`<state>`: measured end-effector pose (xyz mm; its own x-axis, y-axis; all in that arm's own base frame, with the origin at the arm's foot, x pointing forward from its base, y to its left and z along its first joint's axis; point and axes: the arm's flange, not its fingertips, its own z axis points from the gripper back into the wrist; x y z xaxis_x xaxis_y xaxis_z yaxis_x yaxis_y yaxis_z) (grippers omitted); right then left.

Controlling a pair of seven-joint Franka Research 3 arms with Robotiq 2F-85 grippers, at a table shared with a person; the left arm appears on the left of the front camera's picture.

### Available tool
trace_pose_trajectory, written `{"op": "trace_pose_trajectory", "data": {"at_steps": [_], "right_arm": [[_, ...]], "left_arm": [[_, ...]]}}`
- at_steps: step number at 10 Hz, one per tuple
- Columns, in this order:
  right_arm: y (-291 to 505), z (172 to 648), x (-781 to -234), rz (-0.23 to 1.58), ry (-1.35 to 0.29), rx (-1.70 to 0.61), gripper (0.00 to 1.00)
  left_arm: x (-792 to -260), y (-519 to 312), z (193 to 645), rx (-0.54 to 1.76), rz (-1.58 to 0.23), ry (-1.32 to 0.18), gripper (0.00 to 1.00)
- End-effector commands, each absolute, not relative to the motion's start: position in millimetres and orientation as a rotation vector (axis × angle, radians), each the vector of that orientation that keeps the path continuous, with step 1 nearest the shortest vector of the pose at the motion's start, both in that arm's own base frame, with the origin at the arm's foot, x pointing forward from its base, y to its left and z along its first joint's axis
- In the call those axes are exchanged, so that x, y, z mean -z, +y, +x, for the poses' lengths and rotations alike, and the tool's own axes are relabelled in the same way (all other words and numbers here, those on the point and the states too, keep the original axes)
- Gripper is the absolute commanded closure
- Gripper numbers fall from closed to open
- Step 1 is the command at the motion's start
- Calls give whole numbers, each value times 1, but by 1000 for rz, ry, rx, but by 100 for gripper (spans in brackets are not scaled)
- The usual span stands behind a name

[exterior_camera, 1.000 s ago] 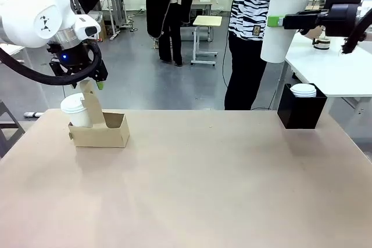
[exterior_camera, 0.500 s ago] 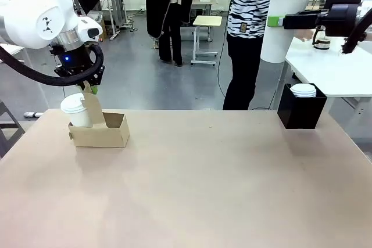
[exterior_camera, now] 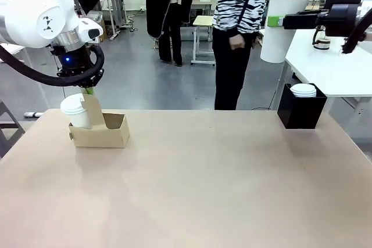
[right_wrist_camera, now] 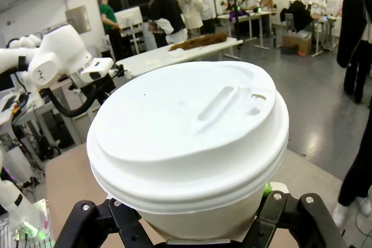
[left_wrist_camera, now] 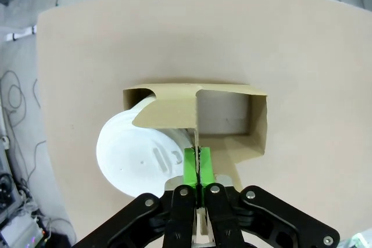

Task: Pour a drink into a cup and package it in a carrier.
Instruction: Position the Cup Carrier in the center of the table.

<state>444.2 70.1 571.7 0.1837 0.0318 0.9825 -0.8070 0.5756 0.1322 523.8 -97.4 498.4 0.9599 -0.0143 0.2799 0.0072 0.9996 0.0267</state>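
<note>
The brown cardboard carrier [exterior_camera: 100, 133] sits at the table's far left with a lidded white cup [exterior_camera: 75, 111] in its left pocket; the right pocket is empty. My left gripper [exterior_camera: 87, 89] hangs over it, shut on the upright handle tab [left_wrist_camera: 196, 143], with the green pads [left_wrist_camera: 190, 166] pinching the tab's edge. The carrier's open pocket [left_wrist_camera: 224, 114] and the cup's lid [left_wrist_camera: 136, 154] lie just below. My right gripper [exterior_camera: 278, 21] is raised at the far right, shut on a tall white lidded cup [exterior_camera: 283, 22], whose lid [right_wrist_camera: 189, 123] sits just above the gripper [right_wrist_camera: 192, 232]. The drink is out of view.
A black box [exterior_camera: 300, 111] with white lids on top stands at the table's far right edge. A white side table [exterior_camera: 337, 68] lies behind it. A person in a striped top [exterior_camera: 238, 10] walks behind the table. The broad tan tabletop [exterior_camera: 203, 184] stretches between carrier and box.
My left gripper turned and settled onto the handle tab. The person in the striped top walked left. The right arm, its cup and the carrier stayed put.
</note>
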Motion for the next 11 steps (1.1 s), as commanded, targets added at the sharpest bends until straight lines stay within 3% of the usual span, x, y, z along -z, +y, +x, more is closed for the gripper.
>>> {"op": "trace_pose_trajectory", "data": {"at_steps": [1, 3, 6, 8, 11], "right_arm": [[71, 446, -575, 769, -1267, -695, 19], [71, 446, -575, 769, -1267, -695, 19], [71, 446, -575, 769, -1267, -695, 19], [71, 446, -575, 769, -1267, -695, 19], [71, 446, -575, 769, -1267, -695, 19]], "left_arm": [[-500, -98, 525, 22, 27, -305, 100], [-499, -98, 524, 14, 25, -290, 95], [-579, -119, 487, -104, -104, -329, 98], [-617, -168, 452, -89, -115, -368, 98], [-620, -260, 410, -72, -75, -355, 98]]}}
